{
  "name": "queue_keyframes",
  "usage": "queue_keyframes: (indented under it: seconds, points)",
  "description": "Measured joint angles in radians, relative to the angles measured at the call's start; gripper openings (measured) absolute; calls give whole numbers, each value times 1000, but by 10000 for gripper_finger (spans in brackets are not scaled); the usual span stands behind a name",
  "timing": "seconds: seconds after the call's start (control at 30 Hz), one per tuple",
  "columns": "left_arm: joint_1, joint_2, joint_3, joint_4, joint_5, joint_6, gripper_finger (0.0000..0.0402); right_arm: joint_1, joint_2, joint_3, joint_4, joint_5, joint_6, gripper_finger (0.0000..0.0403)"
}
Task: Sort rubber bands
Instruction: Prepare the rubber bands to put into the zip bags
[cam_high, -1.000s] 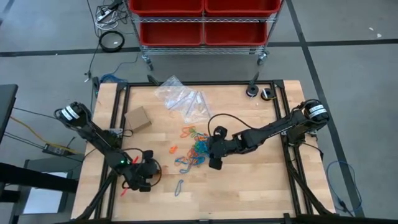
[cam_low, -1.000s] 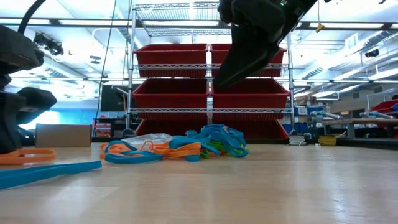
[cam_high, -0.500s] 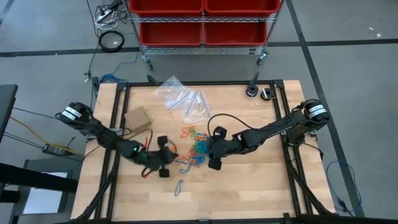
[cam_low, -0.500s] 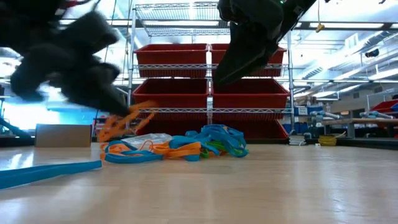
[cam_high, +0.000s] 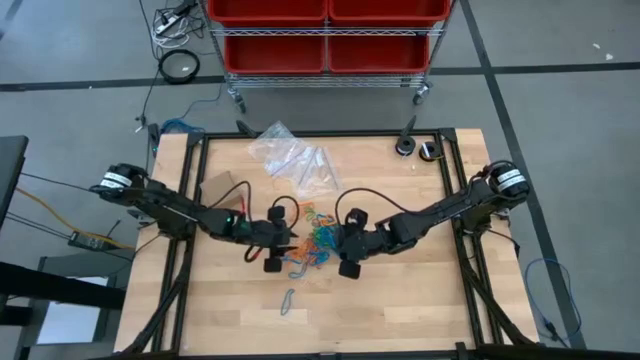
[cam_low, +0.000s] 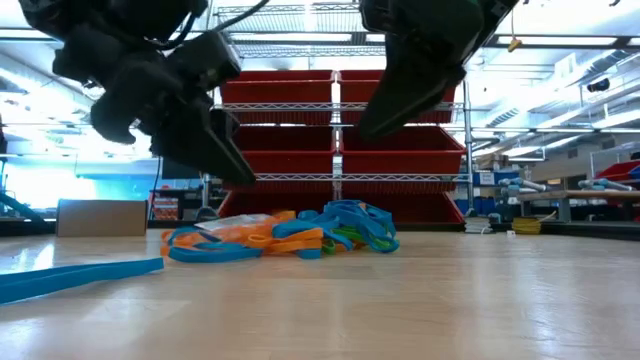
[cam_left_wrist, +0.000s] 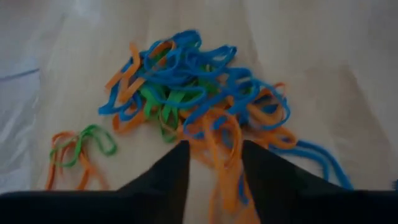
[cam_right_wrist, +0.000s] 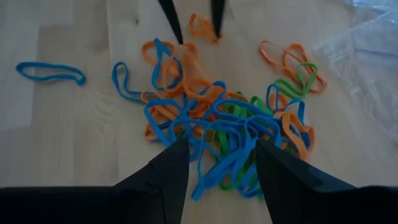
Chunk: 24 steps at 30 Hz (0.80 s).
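Bands come first: one blue rubber band (cam_high: 289, 299) lies alone on the near part of the table (cam_high: 400, 300), away from the rest. I think it was put there to start a blue group, but that is a guess.

Farther in, at the middle of the table, sits the big tangled pile of rubber bands (cam_high: 312, 240), orange, blue and green all mixed up. The left gripper (cam_high: 283, 247) hangs at the pile's left edge with its two fingers spread apart and nothing in them, orange loops just under them. The right gripper (cam_high: 340, 251) hangs at the pile's right side, fingers also spread and empty. Both look ready to pick from the pile.

At the far side lie clear plastic bags (cam_high: 295, 160) and, to the left, a small cardboard box (cam_high: 222, 189).

The pile is so knotted that I cannot count the bands or tell which lie underneath. From table level, the fingertips are hard to make out.
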Motion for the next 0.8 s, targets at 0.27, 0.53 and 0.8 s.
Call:
queue_keyframes:
  seconds: [0.27,0.53,0.8]
  points:
    - [138,-1,0,-34,-111,-52,224,31,0,0,-3,37,21,169]
    - [311,47,1,-35,158,-82,224,58,0,0,-3,66,30,169]
    - [343,214,3,96,222,-87,224,111,0,0,-1,137,28,168]
